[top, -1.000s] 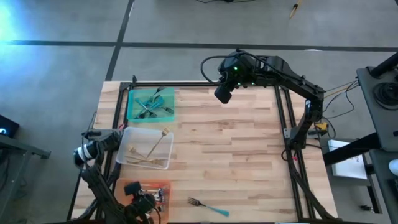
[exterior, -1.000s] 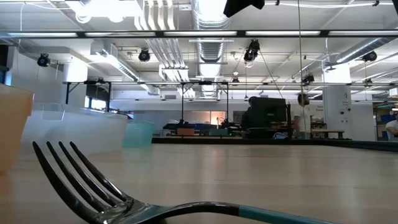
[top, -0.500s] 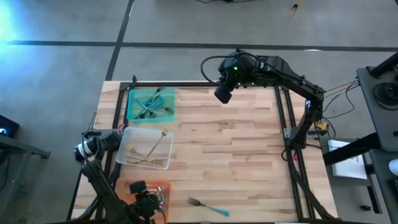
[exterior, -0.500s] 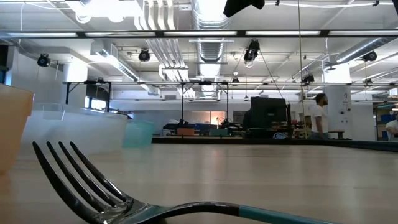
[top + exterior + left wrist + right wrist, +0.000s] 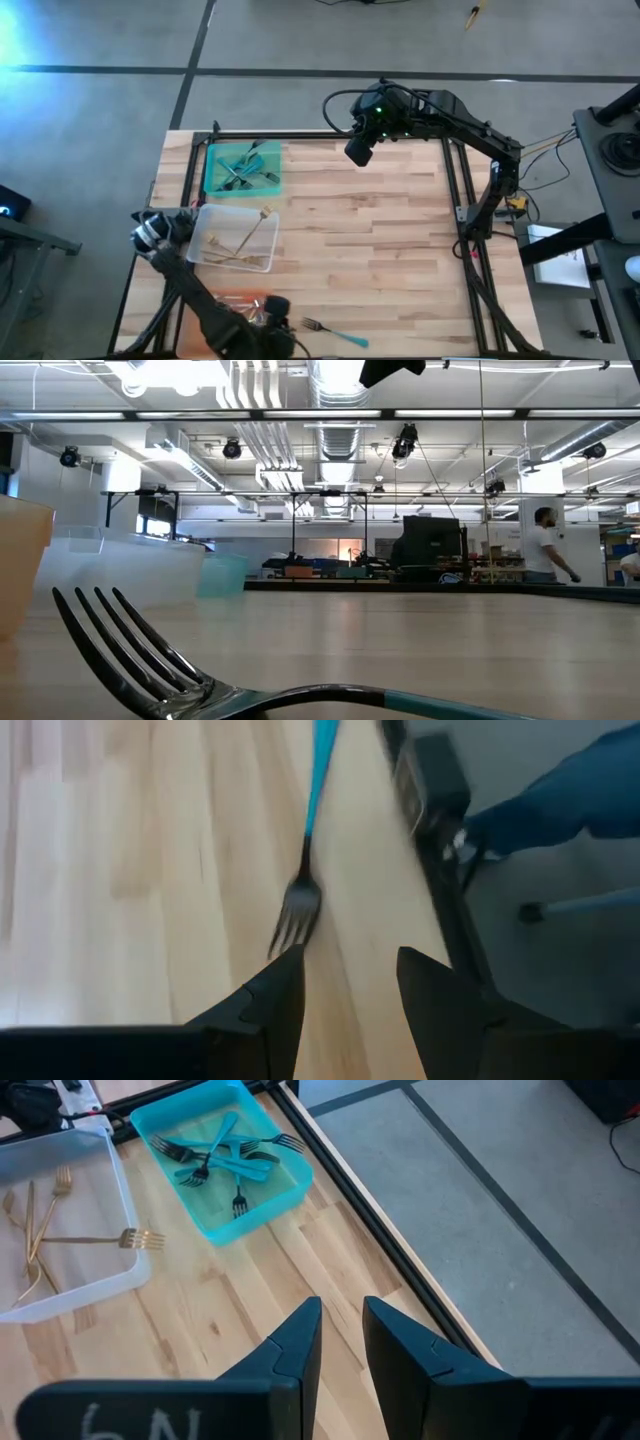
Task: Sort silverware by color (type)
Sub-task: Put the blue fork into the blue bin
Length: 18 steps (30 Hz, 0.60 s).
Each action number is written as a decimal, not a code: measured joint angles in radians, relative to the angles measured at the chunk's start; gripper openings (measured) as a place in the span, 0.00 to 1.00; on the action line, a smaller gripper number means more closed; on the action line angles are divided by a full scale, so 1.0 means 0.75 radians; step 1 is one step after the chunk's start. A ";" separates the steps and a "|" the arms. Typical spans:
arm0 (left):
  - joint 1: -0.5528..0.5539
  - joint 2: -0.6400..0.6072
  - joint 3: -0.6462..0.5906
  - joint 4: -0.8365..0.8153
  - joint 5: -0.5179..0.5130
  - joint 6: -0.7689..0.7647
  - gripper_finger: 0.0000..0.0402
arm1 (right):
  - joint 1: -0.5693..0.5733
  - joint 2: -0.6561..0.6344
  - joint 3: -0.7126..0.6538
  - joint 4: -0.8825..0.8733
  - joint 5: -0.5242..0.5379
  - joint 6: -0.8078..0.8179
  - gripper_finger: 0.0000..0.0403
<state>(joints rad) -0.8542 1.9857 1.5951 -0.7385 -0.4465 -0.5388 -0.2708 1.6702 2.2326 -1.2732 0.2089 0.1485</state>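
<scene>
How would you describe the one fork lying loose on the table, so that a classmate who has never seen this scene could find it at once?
Start at the wooden table and go to its near edge, just right of the orange tray, where the left gripper is. There lies a teal-handled fork, tines toward the tray. It alone lies on bare wood; every other fork sits in a tray.

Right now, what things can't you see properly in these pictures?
- Orange tray, high view: the left arm covers most of it, so its forks are hidden.
- Blue fork, low view: the handle's end is cut off by the picture's edge.
- Fork and table, left wrist view: blurred.
- Person, low view: too small.
</scene>
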 joint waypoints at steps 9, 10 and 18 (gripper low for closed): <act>0.121 0.130 0.000 0.332 0.051 0.313 0.36 | 0.000 0.000 0.000 0.000 0.000 0.000 0.17; 0.133 0.152 0.000 0.363 0.059 0.328 0.36 | 0.000 0.000 0.000 0.000 0.000 0.000 0.17; 0.203 0.296 0.000 0.530 0.133 0.362 0.36 | 0.000 0.000 0.000 0.005 0.000 -0.002 0.17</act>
<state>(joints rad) -0.7017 2.2081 1.5951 -0.3408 -0.3471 -0.2670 -0.2708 1.6699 2.2326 -1.2697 0.2089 0.1473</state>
